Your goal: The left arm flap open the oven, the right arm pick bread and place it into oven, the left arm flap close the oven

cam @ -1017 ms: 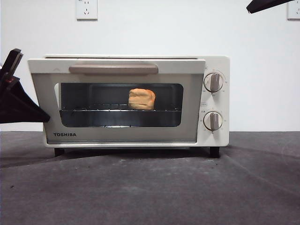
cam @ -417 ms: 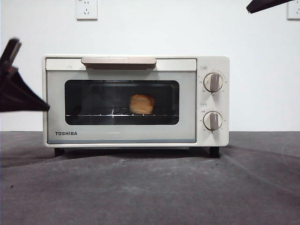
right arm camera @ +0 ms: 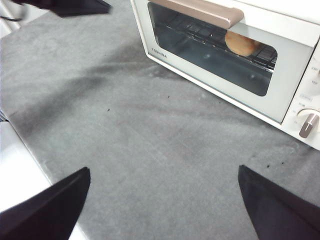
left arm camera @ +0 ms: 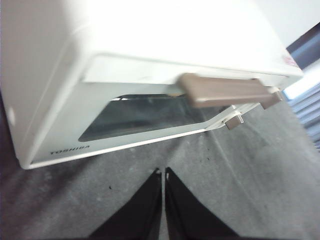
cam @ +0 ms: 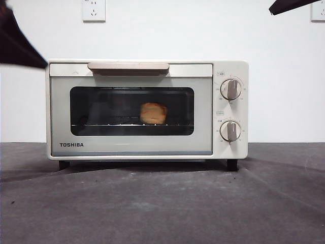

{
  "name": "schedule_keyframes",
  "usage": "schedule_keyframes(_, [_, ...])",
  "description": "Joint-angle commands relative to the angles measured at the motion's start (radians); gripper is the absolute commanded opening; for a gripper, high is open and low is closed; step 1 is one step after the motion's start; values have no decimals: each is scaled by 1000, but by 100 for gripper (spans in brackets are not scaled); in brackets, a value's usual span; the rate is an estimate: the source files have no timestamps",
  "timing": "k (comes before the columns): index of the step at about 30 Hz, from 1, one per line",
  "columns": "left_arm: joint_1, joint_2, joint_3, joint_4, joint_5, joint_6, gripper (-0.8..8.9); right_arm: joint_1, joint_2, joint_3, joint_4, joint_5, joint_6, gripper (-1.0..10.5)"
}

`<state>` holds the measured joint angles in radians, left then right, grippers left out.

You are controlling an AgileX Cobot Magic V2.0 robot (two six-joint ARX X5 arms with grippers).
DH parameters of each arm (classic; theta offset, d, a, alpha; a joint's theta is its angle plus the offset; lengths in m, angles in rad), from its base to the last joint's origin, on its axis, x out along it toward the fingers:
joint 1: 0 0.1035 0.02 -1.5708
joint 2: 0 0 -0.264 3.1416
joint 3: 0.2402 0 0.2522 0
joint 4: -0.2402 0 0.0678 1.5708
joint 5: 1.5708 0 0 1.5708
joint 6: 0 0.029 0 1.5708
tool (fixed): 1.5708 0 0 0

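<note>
The cream-white Toshiba oven (cam: 132,147) stands on the grey table with its door shut and its beige handle (cam: 128,66) at the top. The golden bread (cam: 153,113) lies on the rack inside, seen through the glass. My left gripper (cam: 40,63) hangs shut and empty, apart from the oven, by its upper left corner. In the left wrist view the left gripper (left arm camera: 162,172) has its jaws together above the mat, in front of the oven (left arm camera: 150,35). My right gripper (right arm camera: 164,172) is open wide and empty, far from the oven (right arm camera: 280,75); its tip (cam: 278,8) shows at the top right.
Two knobs (cam: 231,89) (cam: 230,130) sit on the oven's right side. The grey mat (cam: 162,203) spreads in front of the oven. Wall sockets (cam: 94,10) are on the white wall behind. The table's edge (right arm camera: 20,165) shows in the right wrist view.
The oven door, tilted open a second ago, is now shut. My left gripper has risen from beside the oven's left side to beside its upper left corner. The right arm has not moved.
</note>
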<state>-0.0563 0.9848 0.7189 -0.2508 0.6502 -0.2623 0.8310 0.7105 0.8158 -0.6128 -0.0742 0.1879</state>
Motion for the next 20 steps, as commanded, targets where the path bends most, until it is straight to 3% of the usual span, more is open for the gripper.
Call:
schedule_keyframes(1, [-35, -117, 17, -60, -82, 49, 16, 10, 7, 14, 22, 7, 2, 471])
schedule_keyframes(10, [-109, -466, 73, -314, -318, 82, 16, 10, 13, 14, 59, 30, 2, 471])
schedule_keyframes(20, [-109, -582, 94, -535, -344, 172, 16, 10, 60, 14, 60, 29, 2, 471])
